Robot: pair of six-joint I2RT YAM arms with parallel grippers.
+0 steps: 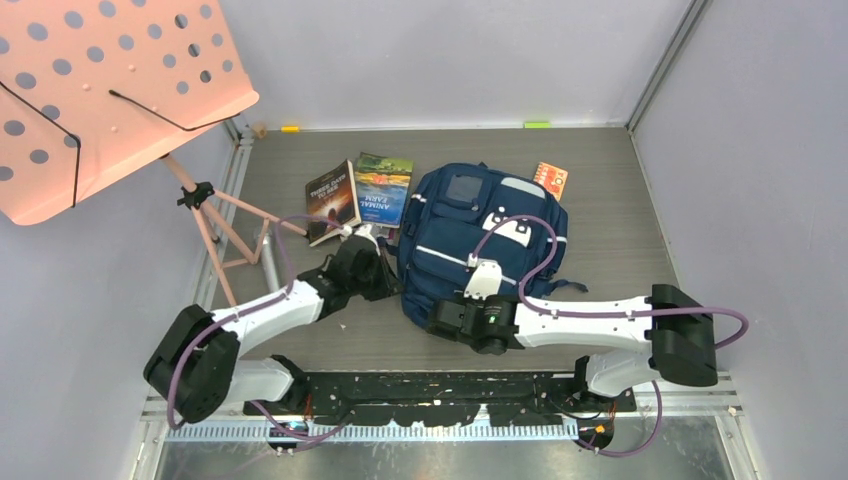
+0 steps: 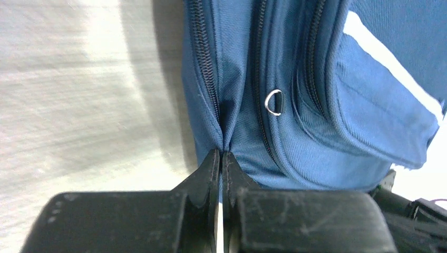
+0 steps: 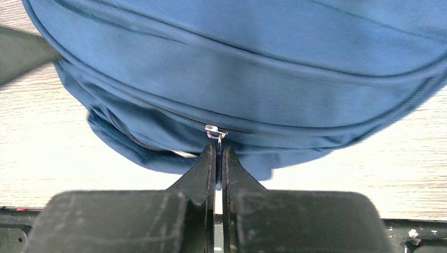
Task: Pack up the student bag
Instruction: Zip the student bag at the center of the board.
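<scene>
Packing is barely under way: left jaws pinch student bag fabric, right jaws grip its zipper pull, books lie beyond them, unpacked.

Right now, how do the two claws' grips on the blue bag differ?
The left gripper pinches a plain fabric fold on the student bag, at its side. The right gripper pinches a small metal zipper pull, at the bag's near end. Both are shut tight.
</scene>
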